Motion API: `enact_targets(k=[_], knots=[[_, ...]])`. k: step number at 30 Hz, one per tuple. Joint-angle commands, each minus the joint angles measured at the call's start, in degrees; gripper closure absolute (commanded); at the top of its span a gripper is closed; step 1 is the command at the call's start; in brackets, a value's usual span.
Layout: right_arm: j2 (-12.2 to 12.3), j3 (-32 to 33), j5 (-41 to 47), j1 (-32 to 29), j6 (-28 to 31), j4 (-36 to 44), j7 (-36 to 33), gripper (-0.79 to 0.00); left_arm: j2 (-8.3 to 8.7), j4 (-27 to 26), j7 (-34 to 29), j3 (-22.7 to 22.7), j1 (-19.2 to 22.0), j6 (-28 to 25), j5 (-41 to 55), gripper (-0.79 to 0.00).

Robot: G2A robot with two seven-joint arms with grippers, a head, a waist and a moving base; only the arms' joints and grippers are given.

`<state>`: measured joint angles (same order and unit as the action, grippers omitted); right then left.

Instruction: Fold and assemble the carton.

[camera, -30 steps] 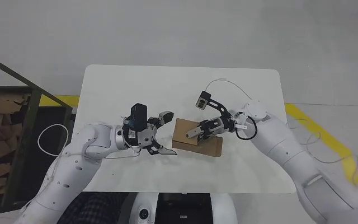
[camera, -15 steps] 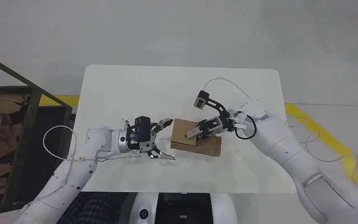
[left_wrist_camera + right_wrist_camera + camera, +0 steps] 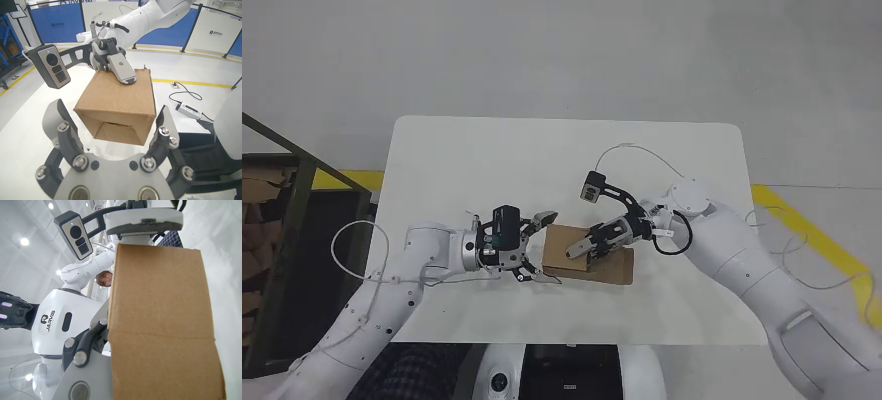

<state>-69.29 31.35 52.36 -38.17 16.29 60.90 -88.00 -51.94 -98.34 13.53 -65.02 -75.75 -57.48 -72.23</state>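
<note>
The carton (image 3: 589,256) is held in the air above the white table (image 3: 492,160), toward the near edge, a little right of centre; it is squared up into a tube, its left end open, with what looks like panels angled inward inside. The right gripper (image 3: 580,250) pinches the top wall, one finger (image 3: 124,73) flat on top; the other I judge to be underneath, hidden. The left gripper (image 3: 547,248) is spread wide just beside the open end, clear of the card. My reading: closing that left end comes next. I'd keep the right pinch firm so the carton can't slide right; bring the left in square and centred on the mouth; push slowly; watch for the tube racking flat.
</note>
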Motion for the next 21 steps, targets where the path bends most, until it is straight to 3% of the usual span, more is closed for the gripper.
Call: enact_targets(k=[1,21], knots=[[-0.25,-0.02,-0.65,0.08,0.00,0.15,0.00,0.000,-0.06,-0.03,-0.84,0.30,0.30,-0.52,0.66,-0.785],[-1.91,2.02,-5.14,-0.65,0.00,-0.45,0.00,0.000,1.34,0.35,-8.43,3.13,1.99,-0.52,10.11,-0.785]])
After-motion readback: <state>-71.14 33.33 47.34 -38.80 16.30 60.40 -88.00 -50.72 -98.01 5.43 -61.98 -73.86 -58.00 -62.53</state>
